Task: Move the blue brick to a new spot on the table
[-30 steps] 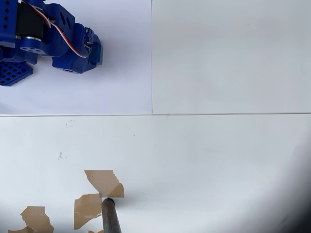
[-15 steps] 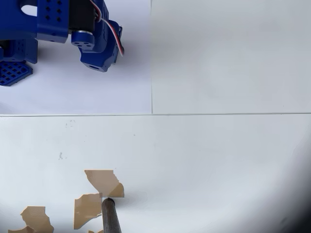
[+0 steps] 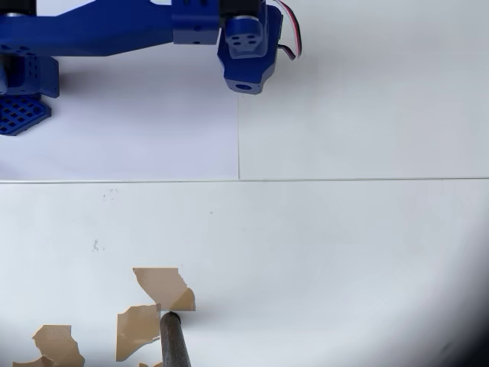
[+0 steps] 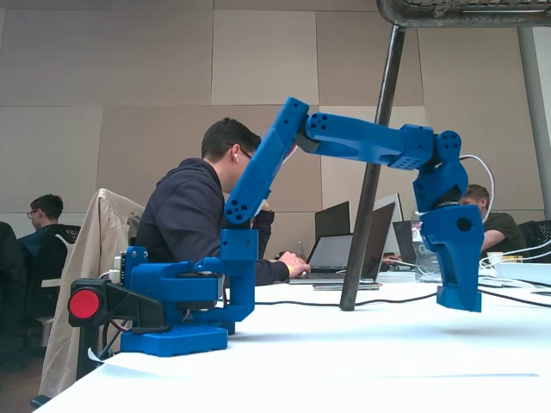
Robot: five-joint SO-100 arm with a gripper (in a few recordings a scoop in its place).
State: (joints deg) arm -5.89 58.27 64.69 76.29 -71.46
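Observation:
In the overhead view the blue arm reaches from the left along the top edge, and its gripper (image 3: 244, 73) hangs over the white table (image 3: 344, 245), just past the right edge of a paper sheet. Seen from the side in the fixed view, the gripper (image 4: 458, 297) points straight down, its tip just above the table (image 4: 362, 353). The fingers face away, so I cannot tell whether they are open, but they most likely hold something.
A dark-blue perforated plate (image 3: 19, 115) lies at the left by the arm's base. Torn brown tape patches (image 3: 162, 284) and a dark pole (image 3: 174, 342) sit at the bottom left. People with laptops (image 4: 340, 249) sit behind the table, and a black cable runs along its far side.
The arm has stretched out and swung right along the top edge, carrying the gripper from over the paper's left part to the paper's right edge.

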